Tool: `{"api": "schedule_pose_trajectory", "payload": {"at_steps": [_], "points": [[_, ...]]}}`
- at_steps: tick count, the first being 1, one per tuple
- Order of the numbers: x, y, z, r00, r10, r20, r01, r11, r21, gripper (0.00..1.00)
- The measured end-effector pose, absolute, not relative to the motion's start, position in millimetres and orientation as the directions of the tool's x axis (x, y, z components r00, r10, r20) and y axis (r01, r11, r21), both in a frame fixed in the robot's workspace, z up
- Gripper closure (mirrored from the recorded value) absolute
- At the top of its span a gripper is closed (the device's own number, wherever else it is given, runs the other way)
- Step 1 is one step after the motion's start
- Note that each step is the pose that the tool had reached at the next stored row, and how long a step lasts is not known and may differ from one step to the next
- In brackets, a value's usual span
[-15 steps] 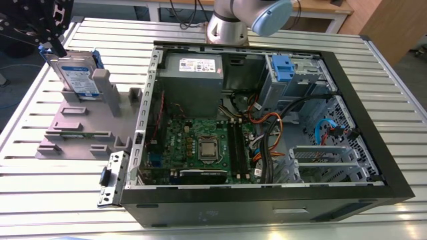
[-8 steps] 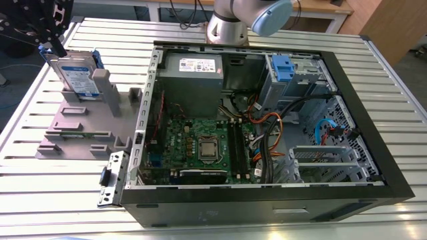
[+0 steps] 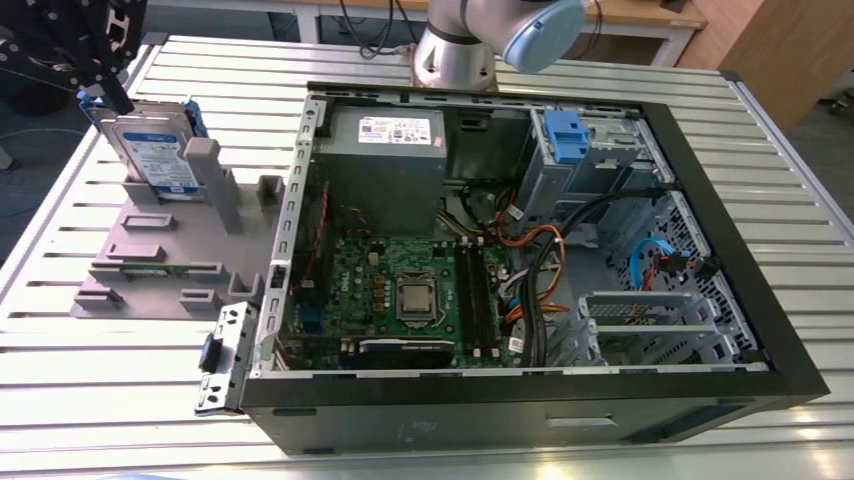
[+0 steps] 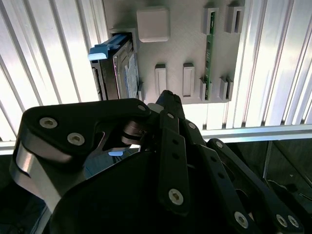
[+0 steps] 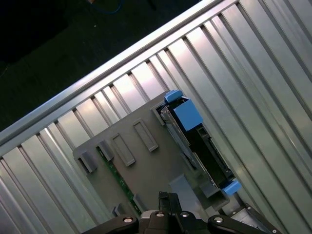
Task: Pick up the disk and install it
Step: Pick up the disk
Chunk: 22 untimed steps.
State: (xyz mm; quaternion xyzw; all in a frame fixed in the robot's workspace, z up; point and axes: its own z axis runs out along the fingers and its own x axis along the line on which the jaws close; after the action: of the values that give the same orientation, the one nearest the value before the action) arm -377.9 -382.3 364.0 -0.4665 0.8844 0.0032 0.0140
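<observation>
Fingers (image 5: 165,200) pressed together, empty, I see my gripper (image 3: 118,100) close over the disk (image 3: 150,155), nine o'clock of the computer case (image 3: 534,415).

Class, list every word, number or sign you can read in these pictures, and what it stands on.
No text is legible.
White-and-blue label on the flat silver blue-framed metal disk: print too small to read.
White sticker on the grey metal power-supply box: print too small to read.
</observation>
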Motion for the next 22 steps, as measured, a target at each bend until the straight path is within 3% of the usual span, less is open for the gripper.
{"api": "schedule_pose_trajectory", "payload": {"at_steps": [22], "points": [[-377.9, -382.3, 364.0, -0.553, -0.833, -0.028, -0.833, 0.553, -0.008, 0.89]]}}
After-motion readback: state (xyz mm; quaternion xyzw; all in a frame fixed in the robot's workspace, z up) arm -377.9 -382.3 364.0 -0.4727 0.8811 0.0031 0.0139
